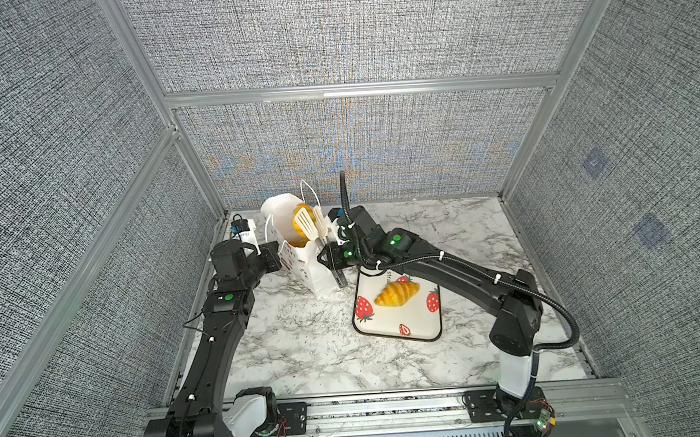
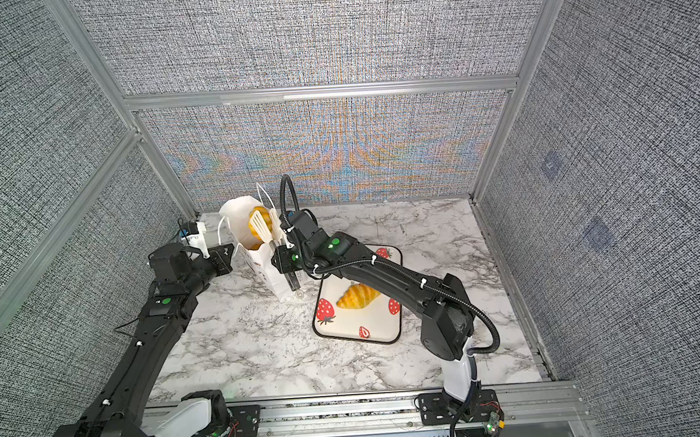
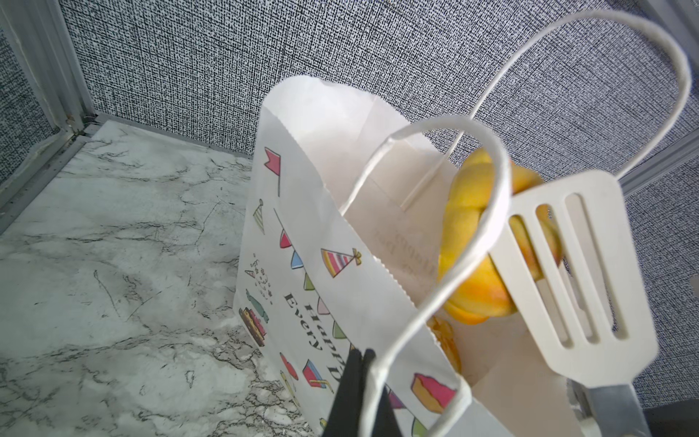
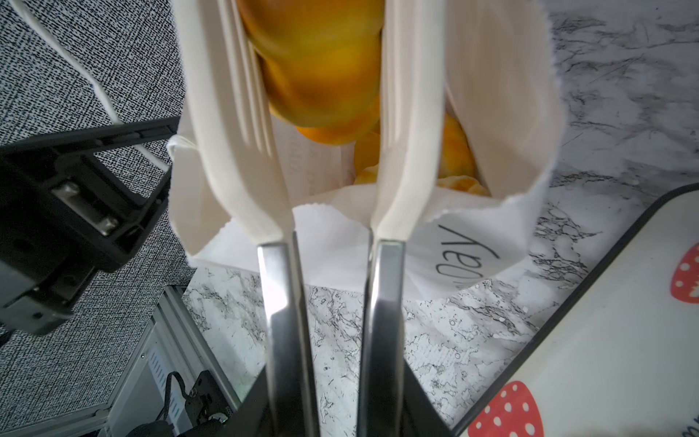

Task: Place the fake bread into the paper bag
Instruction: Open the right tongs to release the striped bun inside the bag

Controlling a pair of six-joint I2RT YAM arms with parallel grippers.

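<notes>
A marble-patterned table (image 1: 306,347) sits inside grey fabric walls (image 1: 350,40). Toward the back stands the bag (image 1: 306,272), mouth up, with other bread (image 4: 454,159) already low inside. The left gripper (image 3: 359,355) is pinched tight on the bag's near cord handle (image 3: 499,181). The right gripper (image 1: 331,266) is clamped on the tongs (image 3: 578,265), which squeeze the braided loaf (image 3: 465,227) at the mouth, partly above the rim. A croissant (image 1: 396,293) lies on the tray (image 1: 396,323), apart from the bag.

The loaf is long and glossy. Let go too high, it could catch across the rim and topple out. From the left wrist the cord crosses in front of the loaf; whether they touch cannot be told, but a snag there would drag the bag. The paper is thin, so a push from the tongs against a wall could fold or tip it, more so if the left pinch slips.
</notes>
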